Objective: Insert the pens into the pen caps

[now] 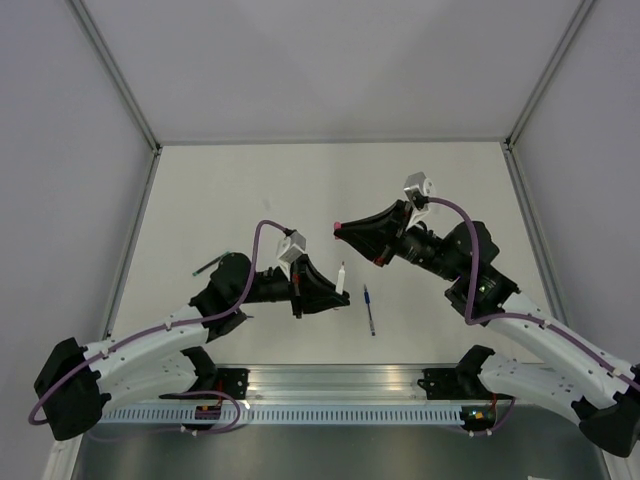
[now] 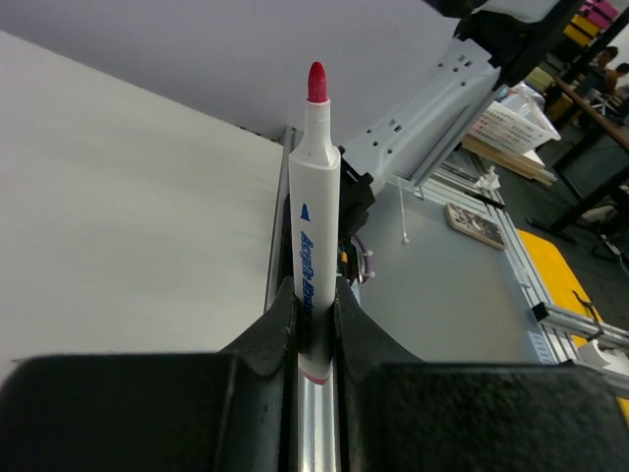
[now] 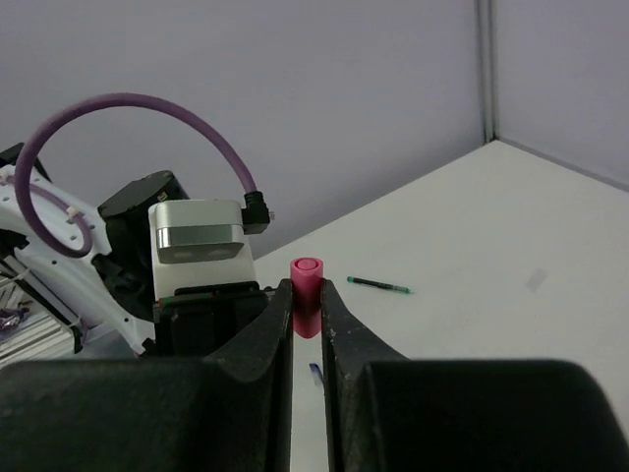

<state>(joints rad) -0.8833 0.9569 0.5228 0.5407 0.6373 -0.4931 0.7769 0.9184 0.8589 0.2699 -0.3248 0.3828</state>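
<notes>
Pen (image 2: 313,187), white with red tip, clamped tight in left gripper (image 2: 314,310), pink cap (image 3: 306,272) pinched narrowly in right gripper (image 3: 307,307)

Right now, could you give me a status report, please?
Left gripper shut on white pen, red tip exposed. Right gripper shut on pink cap. Pen and cap apart, nothing between.

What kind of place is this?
Probably a robot lab: a left arm and right arm bolted to a white table, plain walls boxing it in, cluttered workbenches beyond.
</notes>
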